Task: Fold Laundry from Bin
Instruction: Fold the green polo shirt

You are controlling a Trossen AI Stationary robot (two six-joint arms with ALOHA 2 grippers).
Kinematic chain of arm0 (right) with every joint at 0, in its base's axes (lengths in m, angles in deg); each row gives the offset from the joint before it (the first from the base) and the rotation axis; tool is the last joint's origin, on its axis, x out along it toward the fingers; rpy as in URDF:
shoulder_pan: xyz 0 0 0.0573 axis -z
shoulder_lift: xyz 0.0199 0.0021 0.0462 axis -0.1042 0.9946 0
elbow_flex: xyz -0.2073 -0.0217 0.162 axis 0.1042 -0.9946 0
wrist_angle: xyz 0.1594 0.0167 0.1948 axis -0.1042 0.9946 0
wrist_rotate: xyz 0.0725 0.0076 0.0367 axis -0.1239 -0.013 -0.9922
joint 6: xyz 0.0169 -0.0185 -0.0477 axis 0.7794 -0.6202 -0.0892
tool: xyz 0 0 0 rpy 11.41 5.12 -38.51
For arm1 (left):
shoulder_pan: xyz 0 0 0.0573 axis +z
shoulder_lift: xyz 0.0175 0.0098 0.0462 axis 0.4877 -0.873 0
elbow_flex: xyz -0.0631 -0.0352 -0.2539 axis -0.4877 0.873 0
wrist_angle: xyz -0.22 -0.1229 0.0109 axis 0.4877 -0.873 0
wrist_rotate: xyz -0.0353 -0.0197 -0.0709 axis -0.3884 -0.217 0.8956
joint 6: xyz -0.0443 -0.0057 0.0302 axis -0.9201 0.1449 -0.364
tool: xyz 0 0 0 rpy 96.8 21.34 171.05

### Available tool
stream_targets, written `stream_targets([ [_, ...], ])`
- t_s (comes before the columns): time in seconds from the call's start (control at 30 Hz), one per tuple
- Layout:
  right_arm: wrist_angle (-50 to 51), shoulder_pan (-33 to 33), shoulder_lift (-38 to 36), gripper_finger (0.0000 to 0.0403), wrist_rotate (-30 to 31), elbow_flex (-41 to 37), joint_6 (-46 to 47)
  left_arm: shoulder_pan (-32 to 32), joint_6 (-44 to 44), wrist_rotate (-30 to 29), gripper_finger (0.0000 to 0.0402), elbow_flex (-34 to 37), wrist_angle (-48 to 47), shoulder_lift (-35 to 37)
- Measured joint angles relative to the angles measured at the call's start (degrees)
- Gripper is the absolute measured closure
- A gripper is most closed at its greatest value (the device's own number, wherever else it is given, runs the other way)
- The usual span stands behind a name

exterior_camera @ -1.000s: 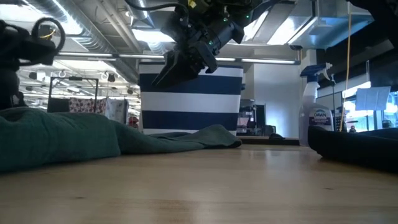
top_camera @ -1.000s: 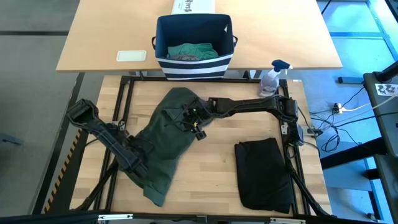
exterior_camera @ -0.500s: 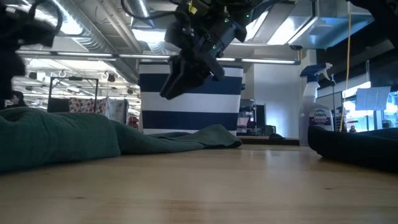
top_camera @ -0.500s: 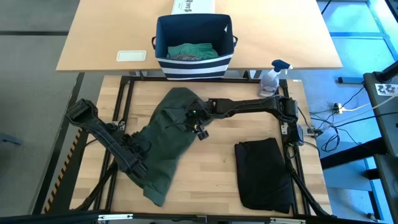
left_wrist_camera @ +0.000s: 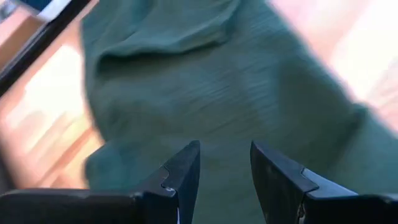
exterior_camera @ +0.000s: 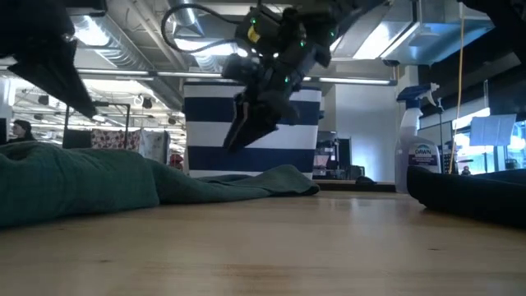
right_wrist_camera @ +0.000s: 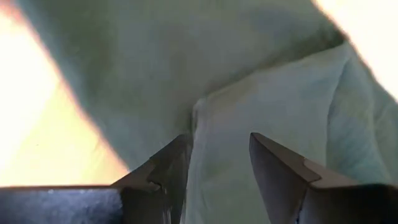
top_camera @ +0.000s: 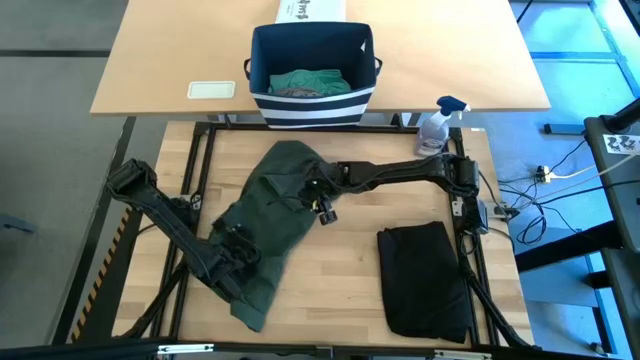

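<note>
Both sets of jaws stand parted with nothing between them. The right gripper (exterior_camera: 246,131) hangs just above the green garment (top_camera: 262,220), over a raised fold near its right edge; the left gripper (top_camera: 243,253) hovers over its lower left part. The cloth lies limp and rumpled on the desk (top_camera: 345,270): light, soft, likely to sag, so pinch an edge or corner. Beyond lie a folded black garment (top_camera: 422,278) and the bin (top_camera: 312,72), with more laundry inside.

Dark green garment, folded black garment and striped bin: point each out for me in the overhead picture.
dark green garment (top_camera: 275,215), high view, on its spread middle.
folded black garment (top_camera: 422,278), high view, on its centre.
striped bin (top_camera: 310,108), high view, on its striped front wall.
</note>
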State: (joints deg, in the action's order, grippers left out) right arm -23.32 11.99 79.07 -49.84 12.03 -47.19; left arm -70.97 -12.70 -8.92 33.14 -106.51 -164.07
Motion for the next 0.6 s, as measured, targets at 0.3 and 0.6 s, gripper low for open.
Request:
stream_targets([
  [0.3, -18.08, -1.23, 0.02, 0.0233, 1.03, -7.66, 8.1, 0.02, 7.26, -1.59, 0.0266, 0.63, 12.63, 0.0],
  [0.6, -15.23, -1.17, 0.04, 0.0233, 0.05, -7.83, 9.34, -2.26, 12.57, 8.91, 0.0266, 0.65, 20.48, 0.0],
])
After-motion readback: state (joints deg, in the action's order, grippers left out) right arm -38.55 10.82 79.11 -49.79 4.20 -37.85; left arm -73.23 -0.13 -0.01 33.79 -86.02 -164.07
